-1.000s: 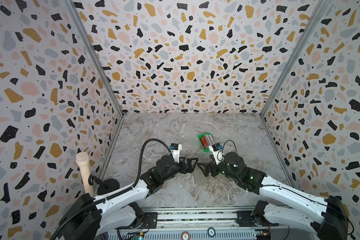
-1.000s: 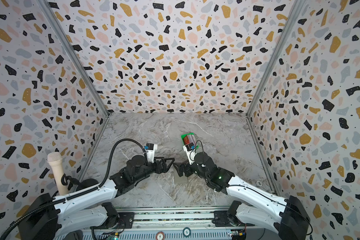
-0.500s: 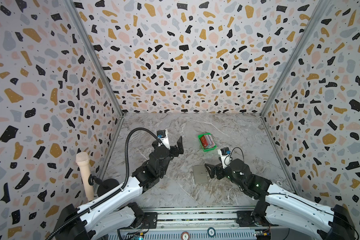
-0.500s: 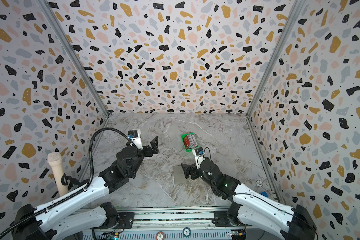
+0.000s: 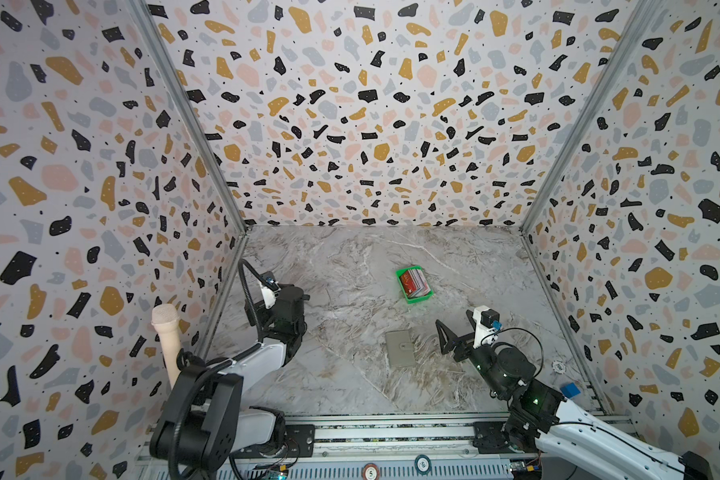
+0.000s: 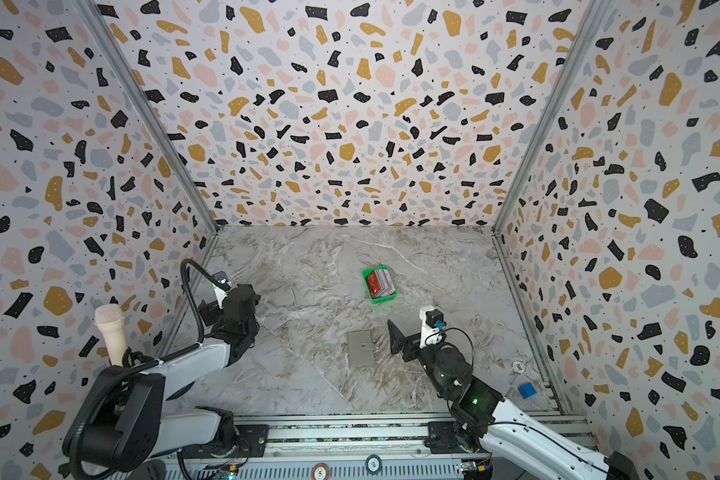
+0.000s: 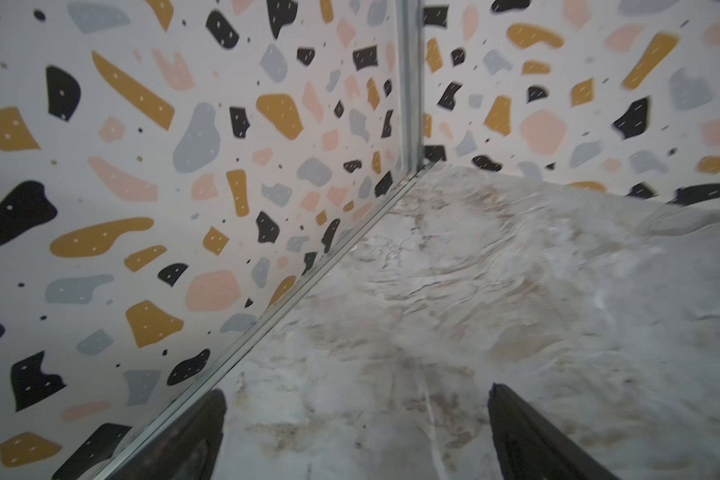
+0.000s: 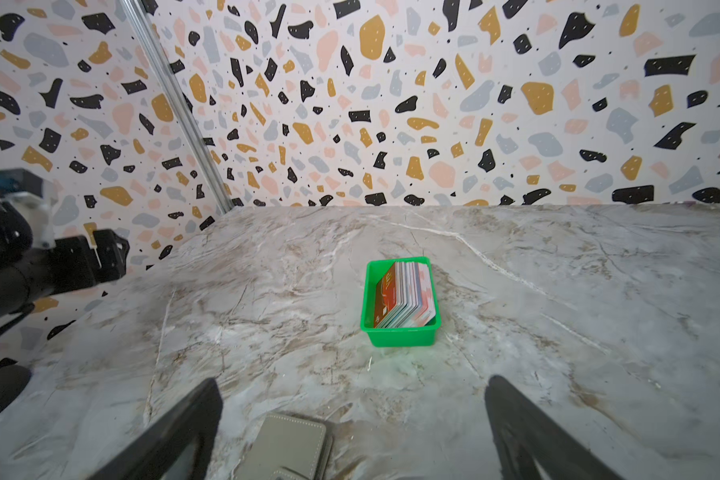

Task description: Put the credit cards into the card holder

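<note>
The credit cards (image 5: pixel 416 282) stand on edge, packed together in a small green tray (image 5: pixel 399 275) toward the back middle of the worktop (image 5: pixel 350 257). Standing upright like that, their top edges are probably what a gripper can pinch. The card holder (image 5: pixel 400 349) lies flat and folded shut nearer the front, apart from the tray. By my judgement it needs opening before any card goes in. The right gripper (image 8: pixel 352 382) hovers just beside the holder and faces the tray, its jaws spread wide and empty, touching nothing. The left gripper (image 7: pixel 356 390) is off by the left wall, equally wide and empty above bare worktop.
</note>
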### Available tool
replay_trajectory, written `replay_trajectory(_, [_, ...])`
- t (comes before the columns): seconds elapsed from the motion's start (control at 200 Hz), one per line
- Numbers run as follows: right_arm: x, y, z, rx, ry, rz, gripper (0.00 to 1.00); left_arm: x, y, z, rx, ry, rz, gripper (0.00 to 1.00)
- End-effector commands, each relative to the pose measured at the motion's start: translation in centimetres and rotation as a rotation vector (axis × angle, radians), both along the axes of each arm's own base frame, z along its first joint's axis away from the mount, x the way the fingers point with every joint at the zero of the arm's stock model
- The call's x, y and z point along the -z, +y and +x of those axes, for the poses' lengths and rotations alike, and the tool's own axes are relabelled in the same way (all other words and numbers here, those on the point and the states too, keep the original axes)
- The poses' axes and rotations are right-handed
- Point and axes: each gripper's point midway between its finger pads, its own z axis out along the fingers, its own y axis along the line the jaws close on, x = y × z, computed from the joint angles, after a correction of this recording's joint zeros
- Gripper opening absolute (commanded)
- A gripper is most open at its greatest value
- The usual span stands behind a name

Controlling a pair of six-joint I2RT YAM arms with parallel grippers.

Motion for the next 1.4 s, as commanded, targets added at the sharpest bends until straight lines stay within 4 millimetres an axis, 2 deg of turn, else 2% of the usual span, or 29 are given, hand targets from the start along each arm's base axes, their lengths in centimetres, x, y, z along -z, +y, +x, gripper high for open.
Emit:
replay_trajectory(0.0, [-1.2, -0.7, 0.6, 0.053, -0.026, -0.011, 1.00, -1.7, 0.7, 1.4, 0.018, -0.114, -0.028, 1.00])
replay_trajectory(0.065, [-0.7, -0.8, 0.8, 0.066, -0.022, -0.032, 1.00, -0.4, 0.8, 2.4, 0.066, -0.080, -0.062, 1.00])
replay_trajectory(0.155, [-0.3, -0.9, 1.4, 0.088, -0.011, -0.044, 0.99, 0.9, 0.7, 2.1, 0.095, -0.083, -0.071, 1.00])
replay_trajectory(0.34, [-0.5, -0.9, 2.8, 0.118, -0.003, -0.063, 0.99, 0.3, -0.1, 1.0, 0.160, -0.157, -0.069, 1.00])
replay_trajectory(0.456, [-0.5, -1.4, 3.6, 0.140, -0.008, -0.065, 0.99, 0.0, -1.5, -0.5, 0.244, -0.232, -0.051, 1.00])
replay_trajectory(0.481, [-0.6, -1.6, 3.8, 0.143, -0.018, -0.067, 1.00, 0.4, -1.4, -1.1, 0.245, -0.241, -0.051, 1.00])
replay_trajectory(0.551, [-0.9, -1.8, 4.1, 0.139, -0.050, -0.082, 1.00, -0.6, -0.8, -2.4, 0.212, -0.343, -0.026, 1.00])
replay_trajectory(0.641, [-1.6, -2.9, 4.9, 0.176, -0.086, -0.117, 0.99, 0.4, -1.1, -1.6, 0.217, -0.253, -0.049, 1.00])
replay_trajectory(0.751, [-1.7, -5.8, 6.3, 0.313, -0.105, -0.223, 0.99, -0.1, -1.1, -1.9, 0.218, -0.296, -0.040, 1.00])
replay_trajectory(0.816, [-1.0, -7.9, 7.1, 0.394, -0.100, -0.293, 0.99, 0.2, -1.2, -1.6, 0.222, -0.260, -0.045, 1.00])
replay_trajectory(1.046, [2.7, -13.1, 9.2, 0.488, -0.085, -0.265, 0.99, 0.1, -1.2, -1.6, 0.225, -0.270, -0.040, 1.00])
replay_trajectory(1.226, [4.8, -15.1, 11.4, 0.467, -0.061, -0.244, 0.99, 0.2, -1.3, -1.6, 0.225, -0.266, -0.041, 1.00])
replay_trajectory(1.317, [6.4, -15.1, 12.2, 0.441, -0.014, -0.246, 0.99, 0.2, -1.3, -1.6, 0.225, -0.267, -0.041, 1.00])
replay_trajectory(1.392, [6.6, -14.6, 13.1, 0.412, -0.001, -0.266, 0.99, 0.2, -1.3, -1.6, 0.226, -0.267, -0.042, 1.00])
